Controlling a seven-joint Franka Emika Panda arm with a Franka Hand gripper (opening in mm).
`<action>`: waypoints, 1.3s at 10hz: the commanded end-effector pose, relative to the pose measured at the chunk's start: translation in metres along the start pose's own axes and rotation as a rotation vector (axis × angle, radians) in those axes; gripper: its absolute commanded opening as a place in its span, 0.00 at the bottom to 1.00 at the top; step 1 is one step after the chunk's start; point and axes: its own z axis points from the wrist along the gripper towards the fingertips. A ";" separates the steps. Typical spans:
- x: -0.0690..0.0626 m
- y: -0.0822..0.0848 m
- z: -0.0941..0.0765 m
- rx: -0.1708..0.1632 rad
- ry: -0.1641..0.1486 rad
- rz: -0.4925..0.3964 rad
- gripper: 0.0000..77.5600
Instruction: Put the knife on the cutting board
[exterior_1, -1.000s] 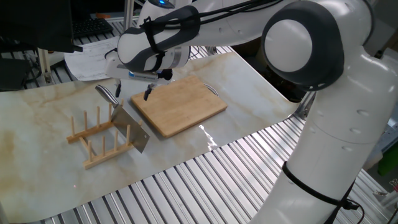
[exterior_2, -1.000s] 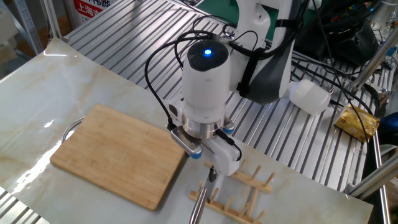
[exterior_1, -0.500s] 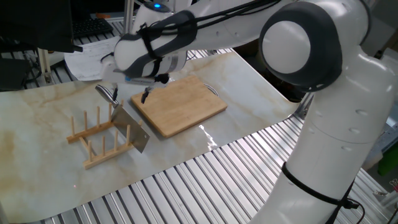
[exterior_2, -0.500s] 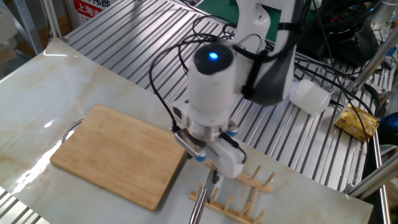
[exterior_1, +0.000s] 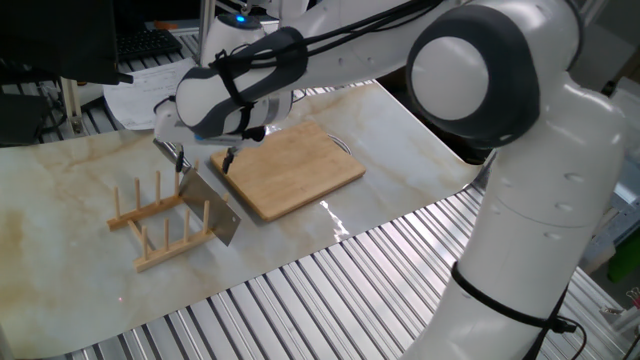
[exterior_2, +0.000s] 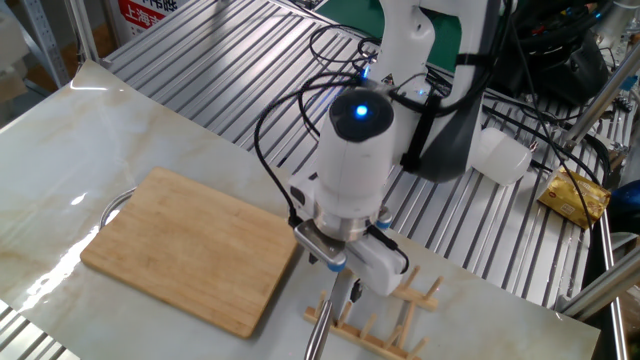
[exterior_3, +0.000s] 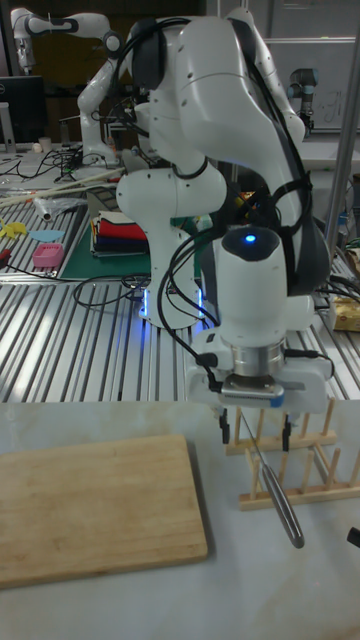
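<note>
Fingers (exterior_3: 256, 426) (spread) over knife (exterior_3: 277, 494) slanting in rack (exterior_3: 293, 469)

Knife (exterior_1: 205, 195): cleaver w/ broad rectangular grey steel blade, rounded silver handle (exterior_3: 278, 494). Stands slotted in a wooden peg rack (exterior_1: 160, 220), blade on edge btwn pegs, handle sticking up and out at a slant. Not on the board.

Cutting board (exterior_1: 288, 168): light-brown bamboo rectangle, rounded corners, thin metal loop at far end (exterior_2: 112, 208). Lies flat on the marble-look tabletop (exterior_1: 60, 200), just beside the rack, top bare.
</note>
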 end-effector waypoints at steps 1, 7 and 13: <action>-0.002 0.000 0.017 0.004 0.007 -0.050 1.00; -0.002 -0.004 0.030 -0.007 0.018 -0.067 1.00; 0.003 -0.008 0.033 -0.012 0.022 -0.061 1.00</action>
